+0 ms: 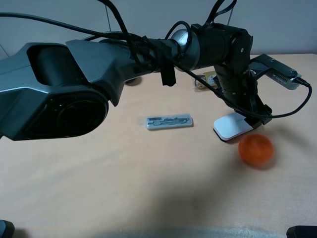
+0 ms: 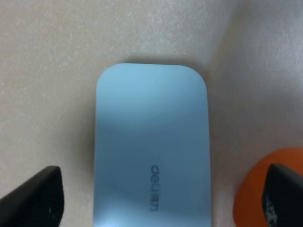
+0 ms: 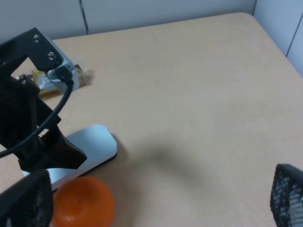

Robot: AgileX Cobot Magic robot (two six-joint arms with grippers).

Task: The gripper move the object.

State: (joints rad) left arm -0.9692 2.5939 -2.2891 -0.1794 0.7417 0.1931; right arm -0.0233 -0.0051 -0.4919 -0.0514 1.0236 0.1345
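The white glossy case (image 1: pixel 229 127) lies flat on the tan table, right of centre. My left gripper (image 1: pixel 250 115) reaches across from the left and hangs low over the case's far end. In the left wrist view the left gripper (image 2: pixel 161 201) is open, with one black finger (image 2: pixel 35 198) on each side of the case (image 2: pixel 151 137) and neither touching it. My right gripper (image 3: pixel 156 189) is open and empty, high above the table. It looks out across the table at a slant, with the case (image 3: pixel 92 144) at the lower left of its view.
An orange (image 1: pixel 255 149) sits just right of and in front of the case, close to one left finger (image 2: pixel 284 194). A slim translucent pen case (image 1: pixel 169 121) lies mid-table. A snack wrapper (image 1: pixel 204 80) lies behind. The table's right edge (image 3: pixel 279 45) is near.
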